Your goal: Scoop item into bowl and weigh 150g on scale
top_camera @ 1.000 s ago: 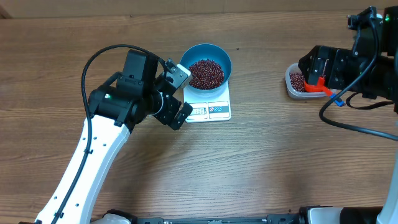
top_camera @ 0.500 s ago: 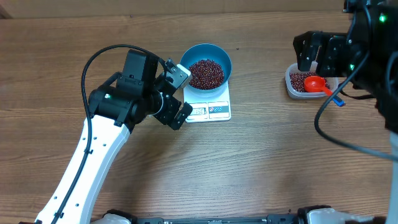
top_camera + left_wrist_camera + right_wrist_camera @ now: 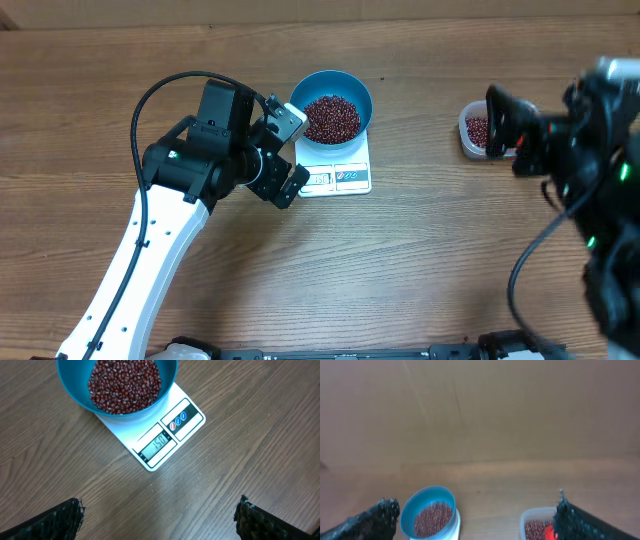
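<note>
The wooden surface [image 3: 420, 270] carries everything, so a knock anywhere on it could upset the reading. The biggest hazard is the left arm [image 3: 150, 250]. Its left pincer [image 3: 293, 152] hovers just beside the scale [image 3: 167, 435], spread fully wide and holding nothing, and one careless swing could shove the scale or press on its platform. The right pincer [image 3: 475, 522] is just as wide and also empty, raised well apart from the scale. It looks the lesser threat unless it dips on its way.

The blue bowl [image 3: 70, 390] sits on the end of the scale away from the display. A nudge there could slide it off-centre or tip it. The clear tub [image 3: 468, 135] lies well apart from the scale, with the red scoop [image 3: 549, 532] resting in it.

The beans [image 3: 125, 382] are heaped in the bowl, and the display appears to show the target weight. Any spill, or any added scoop, would spoil that.
</note>
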Action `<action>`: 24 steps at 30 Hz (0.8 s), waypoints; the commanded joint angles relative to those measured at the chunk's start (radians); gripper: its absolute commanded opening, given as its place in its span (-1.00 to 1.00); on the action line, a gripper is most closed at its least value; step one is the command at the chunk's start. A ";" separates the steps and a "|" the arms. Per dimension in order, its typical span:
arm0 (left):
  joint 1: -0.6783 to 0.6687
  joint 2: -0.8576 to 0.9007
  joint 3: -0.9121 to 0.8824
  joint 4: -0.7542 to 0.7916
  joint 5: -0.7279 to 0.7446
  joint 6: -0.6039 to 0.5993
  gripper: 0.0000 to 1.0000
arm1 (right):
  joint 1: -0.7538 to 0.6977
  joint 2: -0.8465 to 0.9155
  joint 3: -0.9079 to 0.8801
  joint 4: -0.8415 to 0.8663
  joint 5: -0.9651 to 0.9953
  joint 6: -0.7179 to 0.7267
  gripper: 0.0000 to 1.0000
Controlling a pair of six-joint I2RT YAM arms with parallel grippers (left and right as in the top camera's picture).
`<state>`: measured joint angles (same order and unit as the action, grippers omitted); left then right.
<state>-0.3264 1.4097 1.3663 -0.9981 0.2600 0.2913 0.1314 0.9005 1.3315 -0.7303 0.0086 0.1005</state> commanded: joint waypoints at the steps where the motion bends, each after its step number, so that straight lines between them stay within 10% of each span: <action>1: 0.005 -0.010 0.020 0.004 0.018 -0.007 0.99 | 0.003 -0.150 -0.234 0.132 0.013 -0.004 1.00; 9: 0.005 -0.010 0.020 0.004 0.018 -0.007 0.99 | 0.003 -0.501 -0.818 0.616 0.012 -0.003 1.00; 24: 0.005 -0.010 0.020 0.004 0.018 -0.007 0.99 | 0.004 -0.848 -1.199 0.722 -0.010 0.000 1.00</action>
<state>-0.3264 1.4097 1.3682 -0.9981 0.2619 0.2913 0.1318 0.0956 0.1623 -0.0170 0.0044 0.1001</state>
